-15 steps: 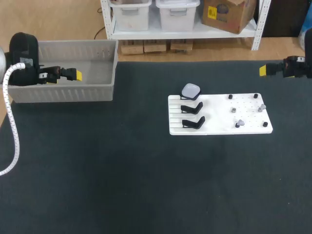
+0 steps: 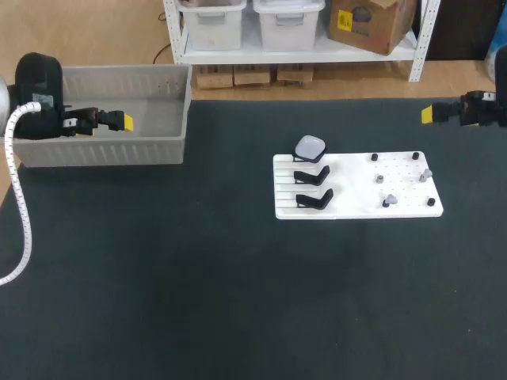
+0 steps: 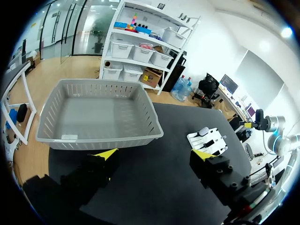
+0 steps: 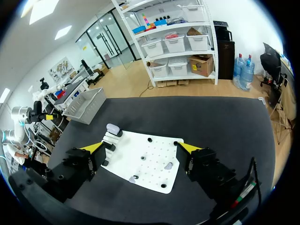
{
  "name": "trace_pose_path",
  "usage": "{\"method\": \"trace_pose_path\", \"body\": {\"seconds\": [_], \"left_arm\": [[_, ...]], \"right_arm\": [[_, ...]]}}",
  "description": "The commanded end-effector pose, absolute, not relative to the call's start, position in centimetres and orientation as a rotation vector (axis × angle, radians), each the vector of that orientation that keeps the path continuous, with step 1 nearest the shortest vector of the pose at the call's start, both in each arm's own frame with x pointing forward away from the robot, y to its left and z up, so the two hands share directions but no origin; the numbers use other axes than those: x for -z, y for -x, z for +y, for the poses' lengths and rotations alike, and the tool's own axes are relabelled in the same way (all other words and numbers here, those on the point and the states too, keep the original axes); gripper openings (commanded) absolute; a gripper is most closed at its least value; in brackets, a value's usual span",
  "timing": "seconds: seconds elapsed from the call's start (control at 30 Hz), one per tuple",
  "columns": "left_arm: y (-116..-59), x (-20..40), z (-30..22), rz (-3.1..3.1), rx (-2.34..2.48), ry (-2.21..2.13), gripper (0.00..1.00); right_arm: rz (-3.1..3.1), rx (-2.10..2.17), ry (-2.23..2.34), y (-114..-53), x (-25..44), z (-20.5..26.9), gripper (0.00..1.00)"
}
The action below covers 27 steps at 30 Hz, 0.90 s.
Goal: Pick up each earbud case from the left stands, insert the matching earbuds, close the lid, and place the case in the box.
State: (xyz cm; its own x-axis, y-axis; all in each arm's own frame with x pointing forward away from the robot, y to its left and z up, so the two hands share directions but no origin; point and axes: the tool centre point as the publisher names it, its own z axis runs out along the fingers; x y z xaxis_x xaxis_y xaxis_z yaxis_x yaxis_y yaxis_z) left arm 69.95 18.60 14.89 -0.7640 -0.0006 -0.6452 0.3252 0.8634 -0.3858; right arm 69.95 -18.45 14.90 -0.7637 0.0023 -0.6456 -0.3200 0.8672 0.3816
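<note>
Head view, you have the grey box [image 2: 103, 150] at the left of the worktop [image 2: 198, 277], its bare floor showing, one earbud case [image 2: 310, 147] perched at the rear of the white board [image 2: 356, 207] — left wrist, left gripper [image 3: 154, 154] spread, box ahead, right wrist, right gripper [image 4: 140, 147] spread, board ahead.

table [image 2: 198, 301] is wearing a dark mat, edge to edge. white board [image 2: 356, 190] is lying flat on it, right of centre, long side running across. its right half is showing a grid of small holes, its left half is showing parallel ribs. black knobs [image 2: 415, 155] are sitting near the board's far and right edges.
</note>
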Motion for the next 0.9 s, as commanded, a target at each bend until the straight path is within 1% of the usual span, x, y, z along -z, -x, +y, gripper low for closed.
{"method": "trace_pose_path", "body": {"seconds": [0.03, 0.27, 0.43, 0.9], "left_arm": [[-70.1, -15.0, 18.4, 2.372, 0.635, -0.256, 1.0], [-70.6, -15.3, 17.2, 2.249, 0.651, -0.41, 1.0], [-70.9, -15.9, 15.9, 2.079, 0.795, -0.664, 1.0], [-71.4, -16.4, 9.6, 1.82, 0.907, -1.183, 1.0]], "right_arm": [[2.371, -0.631, 0.228, -69.9, -14.9, -18.4, 1.0], [2.371, -0.631, 0.228, -69.9, -14.9, -18.4, 1.0], [2.371, -0.631, 0.228, -69.9, -14.9, -18.4, 1.0], [2.371, -0.631, 0.228, -69.9, -14.9, -18.4, 1.0]]}}
